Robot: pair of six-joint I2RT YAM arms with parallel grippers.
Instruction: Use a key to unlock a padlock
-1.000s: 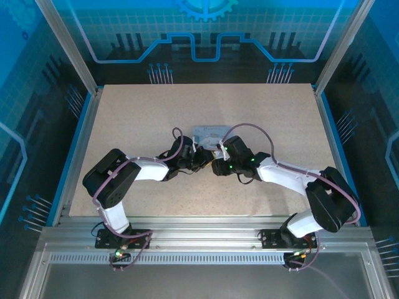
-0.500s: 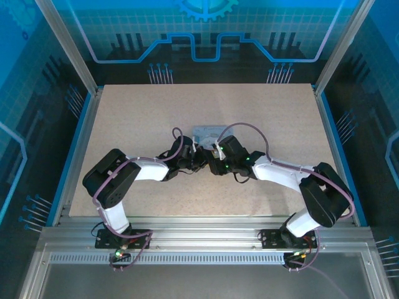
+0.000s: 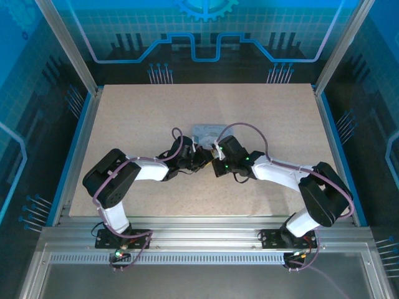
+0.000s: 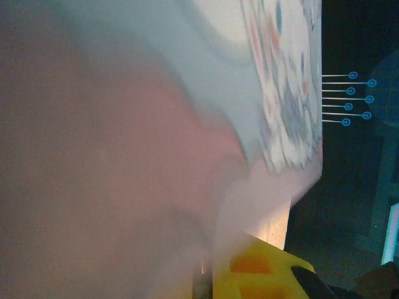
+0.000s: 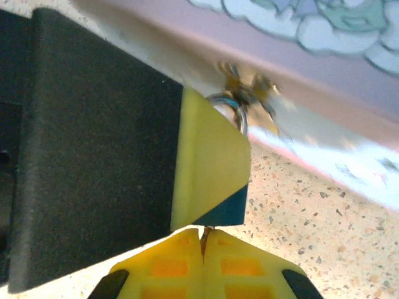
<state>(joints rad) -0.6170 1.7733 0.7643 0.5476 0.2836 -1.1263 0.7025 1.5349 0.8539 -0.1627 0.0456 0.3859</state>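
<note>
- Worktop (image 3: 137, 112) of speckled beige carries both arms, which lean in from the near edge and meet near its middle.
- Left arm (image 3: 134, 171) reaches to the right, and the left end effector (image 3: 201, 157) sits just at the near edge of a pale blue box.
- That left end effector is clenched. Its wrist view is so close and blurred that I cannot tell whether anything sits between the yellow fingers (image 4: 249, 274).
- The box lies flat near the middle of the worktop, just beyond the two end effectors. Up close, its pale side bears a cartoon print of clouds.
- The small blue padlock's metal shackle is at a gold-coloured latch on the box's edge, blurred, just above the worktop.
- A black block (image 5: 100, 156) with a yellow tip stands in front of the shackle in the right wrist view and hides part of it.
- Right end effector (image 3: 217, 154) is clenched, its yellow fingers (image 5: 162, 274) pressed together along one seam just below that tip. Whether a key is pinched there I cannot tell.
- Right arm (image 3: 287, 177) stretches leftward toward the padlock at the left fingers.
</note>
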